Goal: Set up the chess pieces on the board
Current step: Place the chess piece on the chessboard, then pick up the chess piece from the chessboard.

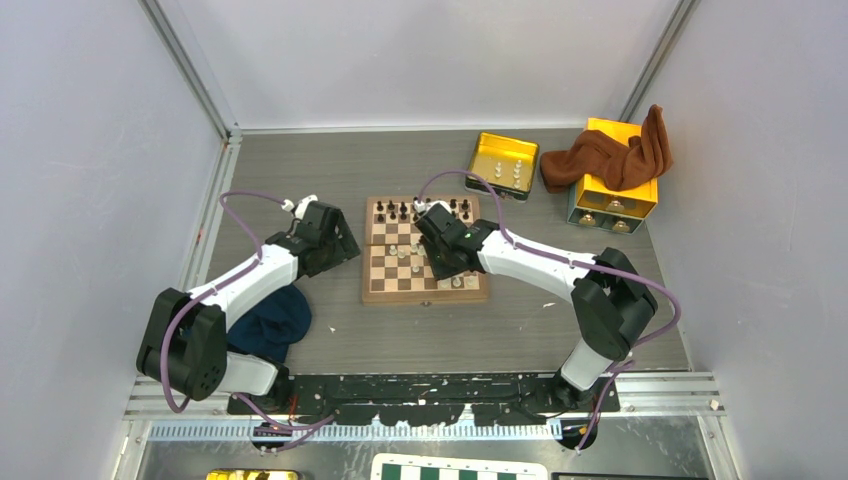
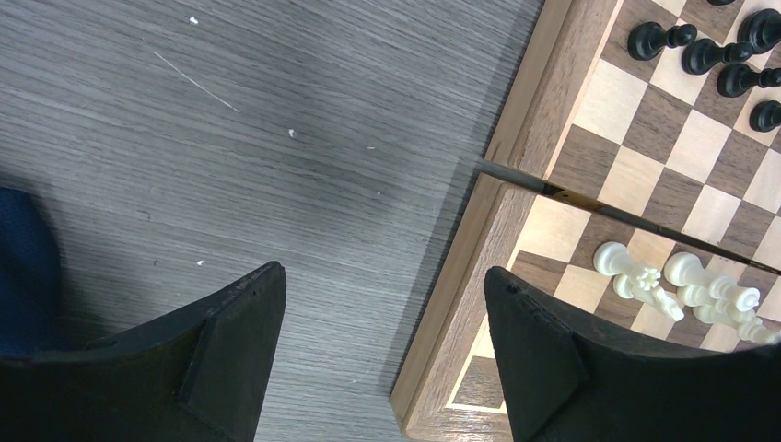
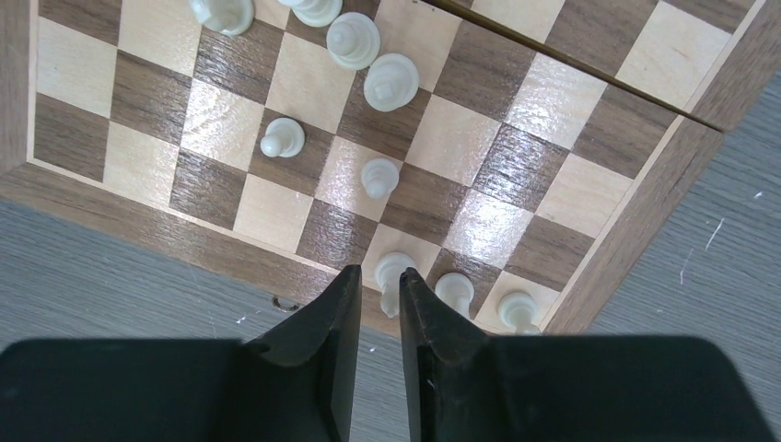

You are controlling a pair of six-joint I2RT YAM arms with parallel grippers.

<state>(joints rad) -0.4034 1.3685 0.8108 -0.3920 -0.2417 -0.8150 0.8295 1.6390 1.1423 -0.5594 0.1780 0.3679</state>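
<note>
The small wooden board [image 1: 400,296] lies mid-table. Dark chess pieces [image 1: 405,211] stand along its far rows and cream ones [image 1: 403,250] near the middle. My right gripper [image 3: 378,271] hovers at the board's near edge, its jaws a narrow slit apart. A cream piece [image 3: 390,267] stands upright on a near-row square between the tips, with a gap on its left side. Two more cream pieces [image 3: 455,293] stand beside it. My left gripper [image 2: 385,269] is wide open and holds nothing, hovering just left of the board.
A yellow tin tray [image 1: 478,160] holding a few pieces sits at the back right. Next to it is a yellow box [image 1: 640,195] draped with a brown cloth [image 1: 610,155]. A dark blue cloth [image 1: 270,320] lies under the left arm. A green-and-white board [image 1: 460,470] shows at the bottom edge.
</note>
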